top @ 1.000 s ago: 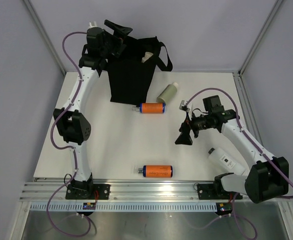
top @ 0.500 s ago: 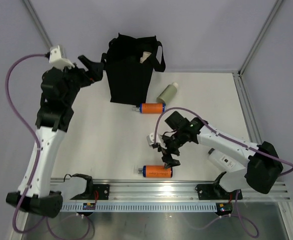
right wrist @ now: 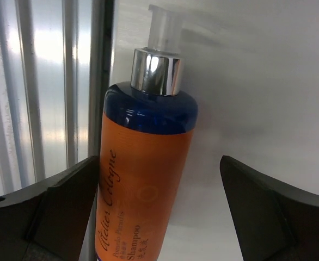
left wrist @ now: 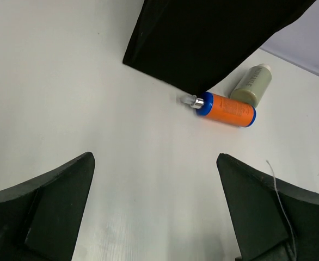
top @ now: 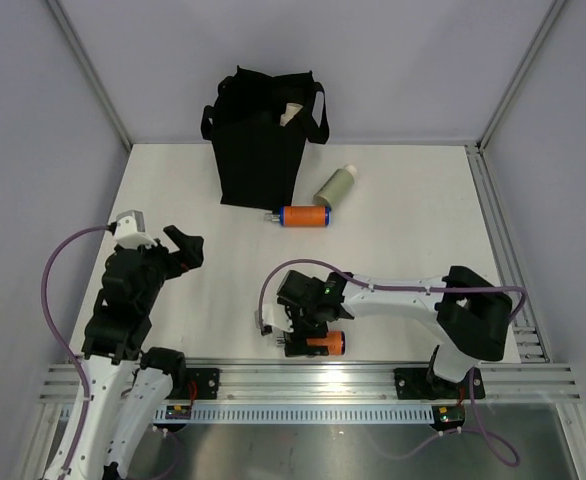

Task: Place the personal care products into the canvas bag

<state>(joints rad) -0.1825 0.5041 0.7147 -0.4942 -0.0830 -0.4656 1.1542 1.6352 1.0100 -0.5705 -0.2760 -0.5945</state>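
The black canvas bag (top: 261, 140) stands at the back of the table, with a cream bottle (top: 291, 115) poking out of its top. An orange bottle with blue ends (top: 303, 216) and a sage green bottle (top: 335, 185) lie by its base. My right gripper (top: 295, 340) is open over a second orange bottle (top: 327, 342) near the front edge. In the right wrist view this bottle (right wrist: 143, 179) lies between the open fingers (right wrist: 61, 212), close to the left one. My left gripper (top: 185, 248) is open and empty at the near left. The left wrist view shows the bag (left wrist: 214, 38), the orange bottle (left wrist: 225, 109) and the sage bottle (left wrist: 251, 82). The white bottle is hidden.
The slotted metal rail (top: 313, 380) runs along the front edge, right beside the near orange bottle, and shows in the right wrist view (right wrist: 83, 81). Frame posts stand at the back corners. Bare tabletop (left wrist: 94, 109) lies between my left gripper and the bag.
My left arm has swung back from above the bag to the near left. My right gripper has moved left and toward the front edge, down over the near orange bottle.
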